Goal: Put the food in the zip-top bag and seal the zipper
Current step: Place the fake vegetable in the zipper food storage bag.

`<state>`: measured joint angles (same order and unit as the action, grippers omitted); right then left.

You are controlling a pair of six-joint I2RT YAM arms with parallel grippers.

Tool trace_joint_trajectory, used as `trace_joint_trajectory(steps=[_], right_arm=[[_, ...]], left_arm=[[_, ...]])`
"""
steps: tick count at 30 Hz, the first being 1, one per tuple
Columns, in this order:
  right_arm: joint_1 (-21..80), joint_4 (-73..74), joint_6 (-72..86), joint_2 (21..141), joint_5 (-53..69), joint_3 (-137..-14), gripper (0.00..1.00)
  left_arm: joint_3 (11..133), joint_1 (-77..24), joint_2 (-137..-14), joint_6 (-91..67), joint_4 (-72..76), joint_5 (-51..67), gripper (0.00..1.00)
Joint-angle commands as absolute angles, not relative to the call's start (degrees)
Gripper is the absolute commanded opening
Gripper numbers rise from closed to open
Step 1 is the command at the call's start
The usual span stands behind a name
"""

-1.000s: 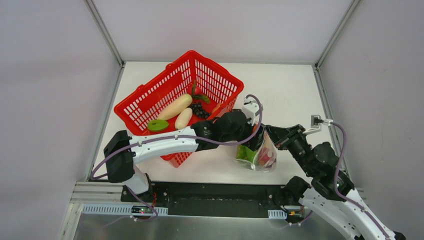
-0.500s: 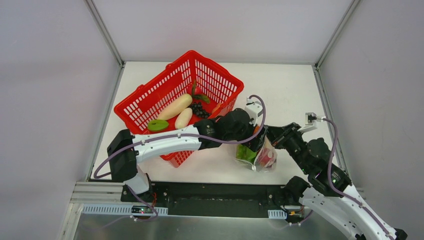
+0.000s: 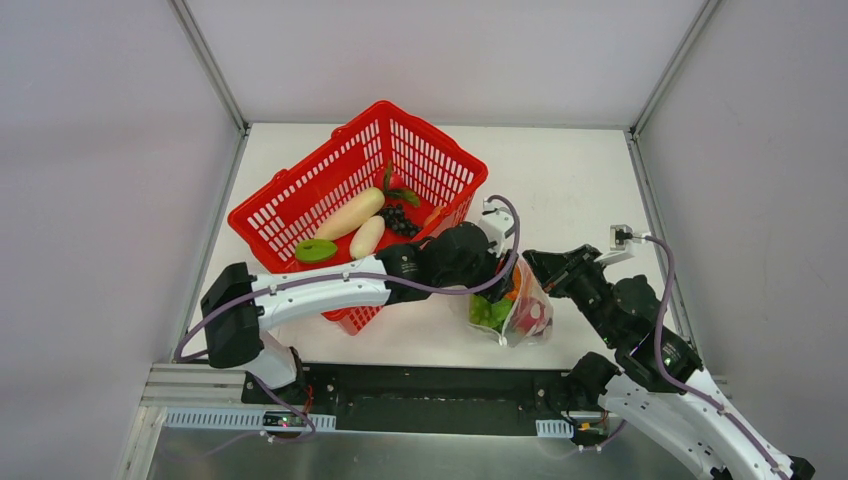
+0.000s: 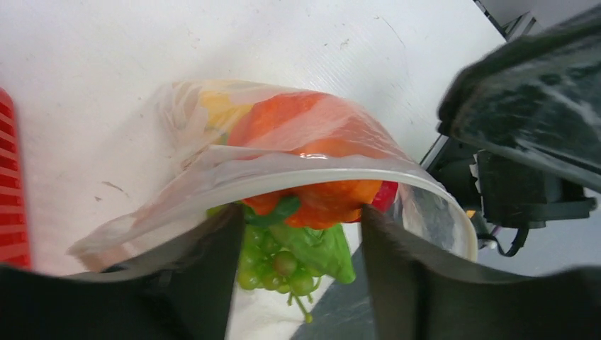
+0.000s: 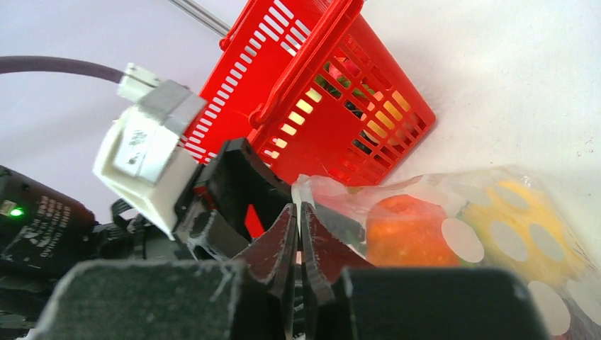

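Just ahead of the left gripper (image 4: 301, 216), jaws apart and empty, gapes the clear polka-dotted zip-top bag (image 4: 191, 170), bright plastic toy food (image 4: 298, 117) inside; the right gripper (image 5: 296, 219) is shut and empty close by it; a slip could spill food or foul the whitish ridged zipper (image 4: 319, 164).

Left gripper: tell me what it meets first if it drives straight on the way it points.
Most likely the zip-top bag: its pale rim arcs across the fingertips of the left gripper. Just behind sit the orange food piece and green grapes. Depth is unclear, so the rim may already be touching.
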<state>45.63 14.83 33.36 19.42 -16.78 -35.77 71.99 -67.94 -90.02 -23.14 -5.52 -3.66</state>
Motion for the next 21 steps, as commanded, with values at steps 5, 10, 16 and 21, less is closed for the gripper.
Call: trace_joint_trajectory(steps=[5,10,16,21], right_arm=[[45.9,13.3,33.1,19.1,-16.8,-37.5,0.07],[45.9,13.3,33.8,18.1,-17.4,-37.1,0.07],[45.9,13.9,33.6,16.5,-19.2,-36.8,0.07],[45.9,21.3,30.0,18.8,-18.7,-42.2,0.16]], left_arm=[[73.9,-68.5,-87.5,-21.2,-5.3,-3.6,0.35],[78.4,-68.5,-93.5,-22.9,-6.0,-2.1,0.36],[77.7,-69.0,-92.2,-22.5,-6.8,-4.5,0.46],[75.6,-69.1,-88.7,-21.1,-6.0,-7.4,0.53]])
